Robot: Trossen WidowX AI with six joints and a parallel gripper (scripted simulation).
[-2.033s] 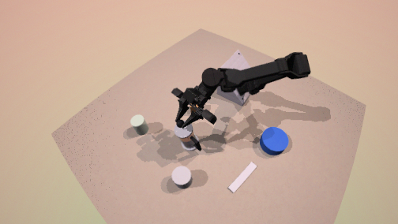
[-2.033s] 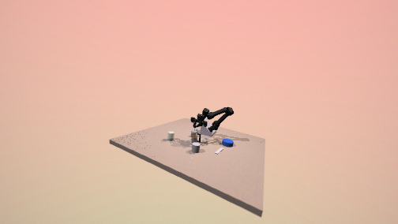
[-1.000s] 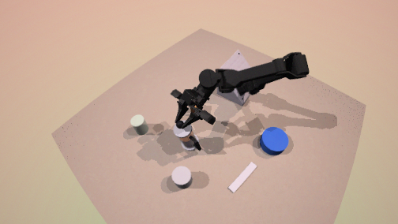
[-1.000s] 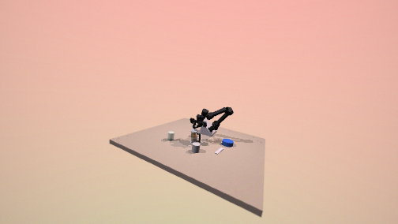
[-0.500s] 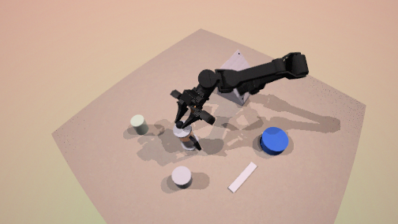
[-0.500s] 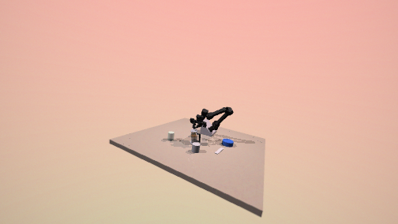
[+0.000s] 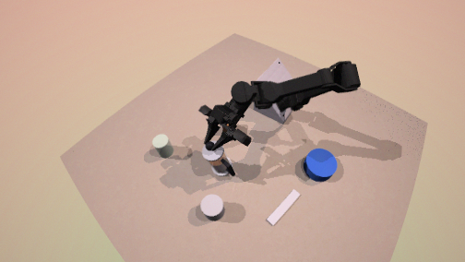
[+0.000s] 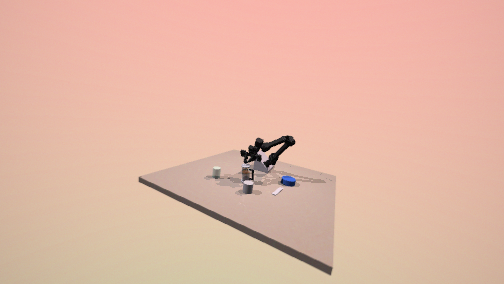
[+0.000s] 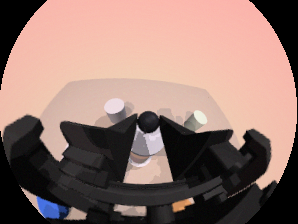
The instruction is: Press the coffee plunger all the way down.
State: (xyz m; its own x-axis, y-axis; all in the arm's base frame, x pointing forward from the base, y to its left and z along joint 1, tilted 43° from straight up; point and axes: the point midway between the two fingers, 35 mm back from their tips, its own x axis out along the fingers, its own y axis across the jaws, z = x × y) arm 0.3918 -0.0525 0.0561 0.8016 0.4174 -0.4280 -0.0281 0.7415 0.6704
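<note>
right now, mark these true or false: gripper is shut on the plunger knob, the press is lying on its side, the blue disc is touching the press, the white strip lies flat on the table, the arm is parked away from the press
1. The gripper is shut on the black plunger knob. True.
2. The coffee press lies on its side. False: it stands upright under the gripper.
3. The blue disc touches the press. False: it sits well apart from it, with bare table between them.
4. The white strip lies flat on the table. True.
5. The arm is parked away from the press. False: it reaches over the press, fingers at the knob.
</note>
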